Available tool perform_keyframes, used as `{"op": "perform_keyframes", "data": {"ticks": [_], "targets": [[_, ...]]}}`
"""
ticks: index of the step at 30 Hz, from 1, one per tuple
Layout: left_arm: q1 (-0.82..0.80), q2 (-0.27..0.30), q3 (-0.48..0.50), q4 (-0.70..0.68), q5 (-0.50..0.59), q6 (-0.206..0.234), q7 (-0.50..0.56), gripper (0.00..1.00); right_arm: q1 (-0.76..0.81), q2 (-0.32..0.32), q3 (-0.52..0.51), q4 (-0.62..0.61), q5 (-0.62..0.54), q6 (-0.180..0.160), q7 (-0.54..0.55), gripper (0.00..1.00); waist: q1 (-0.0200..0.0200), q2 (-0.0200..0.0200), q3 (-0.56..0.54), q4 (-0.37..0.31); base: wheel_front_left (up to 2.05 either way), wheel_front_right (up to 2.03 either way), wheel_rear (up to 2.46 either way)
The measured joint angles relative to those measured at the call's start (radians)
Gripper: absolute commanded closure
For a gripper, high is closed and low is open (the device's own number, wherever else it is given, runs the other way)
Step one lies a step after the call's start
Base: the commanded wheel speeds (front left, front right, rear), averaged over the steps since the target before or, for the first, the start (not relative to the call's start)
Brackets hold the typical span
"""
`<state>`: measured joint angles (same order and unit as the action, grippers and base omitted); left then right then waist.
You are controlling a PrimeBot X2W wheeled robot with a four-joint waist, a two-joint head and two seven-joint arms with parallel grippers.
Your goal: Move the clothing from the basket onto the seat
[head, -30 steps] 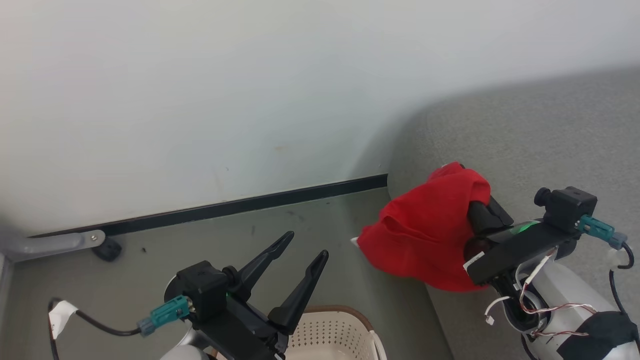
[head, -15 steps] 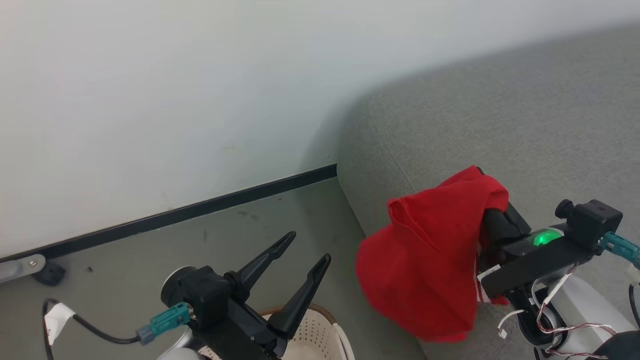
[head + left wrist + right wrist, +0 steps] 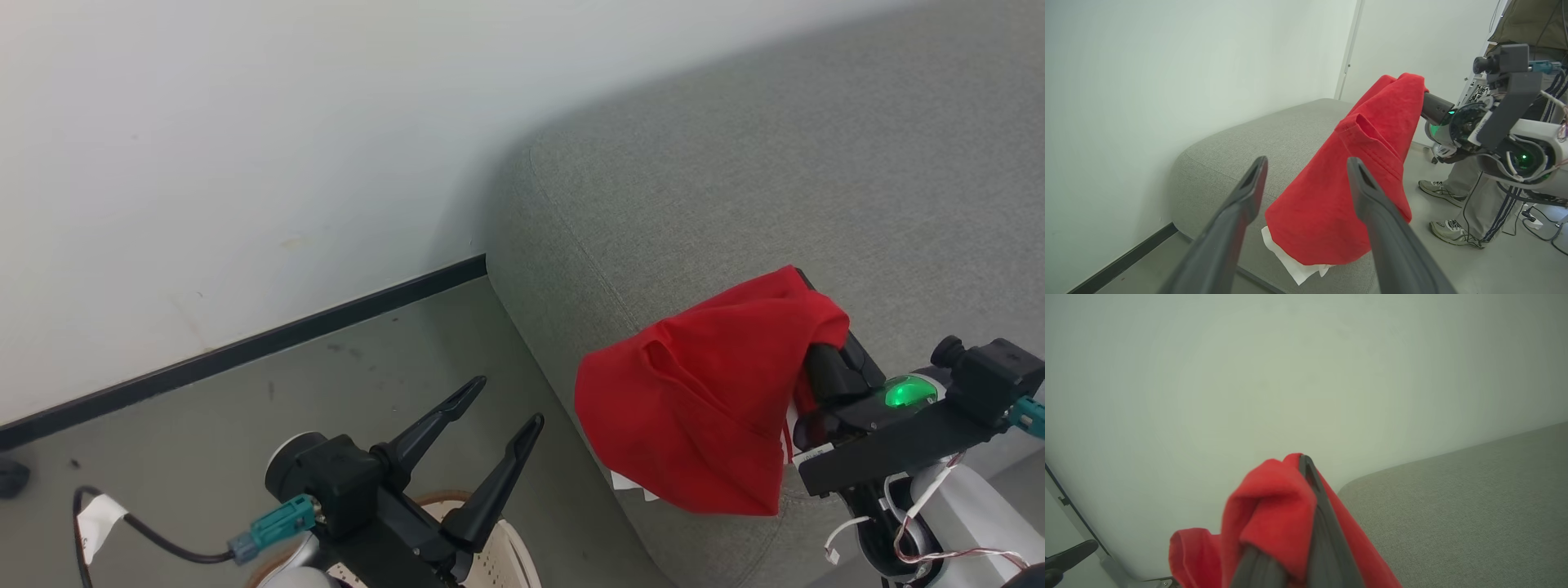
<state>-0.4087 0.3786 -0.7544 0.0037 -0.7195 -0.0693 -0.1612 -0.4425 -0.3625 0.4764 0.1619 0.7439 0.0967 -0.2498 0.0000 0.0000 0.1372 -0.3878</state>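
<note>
The red clothing (image 3: 702,408) hangs draped from my right gripper (image 3: 804,282), which is shut on it; the fabric hides most of the fingers. It dangles over the front left corner of the grey seat (image 3: 775,163), with a white trim piece (image 3: 629,482) at its lower edge. The left wrist view shows the clothing (image 3: 1347,179) hanging above the seat (image 3: 1274,139). In the right wrist view the clothing (image 3: 1274,514) wraps the closed fingers (image 3: 1323,522). My left gripper (image 3: 508,400) stands open and holds nothing, above the basket (image 3: 510,555) at the bottom edge.
A pale wall with a black baseboard (image 3: 245,351) runs behind the grey floor (image 3: 204,408) left of the seat. A person's legs and shoes (image 3: 1453,192) stand behind my right arm (image 3: 1494,122) in the left wrist view.
The head camera has swung right, so the seat has come further into view. My right gripper, still shut on the clothing, now holds it over the seat's corner. The left gripper stays open.
</note>
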Motion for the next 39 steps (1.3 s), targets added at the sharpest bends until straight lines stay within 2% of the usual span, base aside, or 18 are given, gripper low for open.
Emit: {"op": "perform_keyframes", "data": {"ticks": [8,13,18,22,24,32,39], "targets": [[-0.023,-0.003,-0.01,0.004,0.006,-0.001,0.001,0.0,-0.009,-0.018,-0.023,-0.06,-0.047,0.0,-0.004,1.0,0.0,0.0,0.03,-0.014,0.0,0.0,0.0],[-0.04,-0.003,-0.014,0.016,0.009,-0.002,0.002,0.0,-0.085,-0.038,-0.027,-0.067,-0.071,0.009,-0.004,1.0,0.0001,0.0,0.041,-0.008,0.0,0.0,0.0],[-0.042,-0.008,-0.02,0.014,0.009,-0.011,0.002,0.0,-0.149,-0.091,-0.047,-0.077,-0.087,0.015,-0.007,1.0,0.0,0.0,0.051,0.004,0.0,0.0,0.0],[-0.055,-0.006,-0.024,0.01,0.009,-0.011,0.005,0.0,-0.235,-0.14,-0.085,-0.04,-0.092,0.021,-0.007,1.0,0.0001,0.0001,0.065,0.012,0.0,0.0,0.0],[-0.059,-0.005,-0.026,-0.01,0.01,-0.011,0.011,0.0,-0.279,-0.183,-0.111,-0.012,-0.091,0.022,-0.007,1.0,0.0,0.0,0.079,0.019,0.0,0.0,0.0],[-0.072,0.007,-0.029,-0.044,0.028,-0.019,0.023,0.0,-0.386,-0.229,-0.168,0.077,-0.076,0.024,-0.007,1.0,0.0,0.0,0.131,0.037,0.0,0.0,0.0],[-0.087,0.038,-0.028,-0.078,0.029,-0.02,0.046,0.0,-0.46,-0.281,-0.194,0.14,-0.114,0.022,-0.007,1.0,0.0001,0.0,0.196,0.052,0.0,0.0,0.0]]}}
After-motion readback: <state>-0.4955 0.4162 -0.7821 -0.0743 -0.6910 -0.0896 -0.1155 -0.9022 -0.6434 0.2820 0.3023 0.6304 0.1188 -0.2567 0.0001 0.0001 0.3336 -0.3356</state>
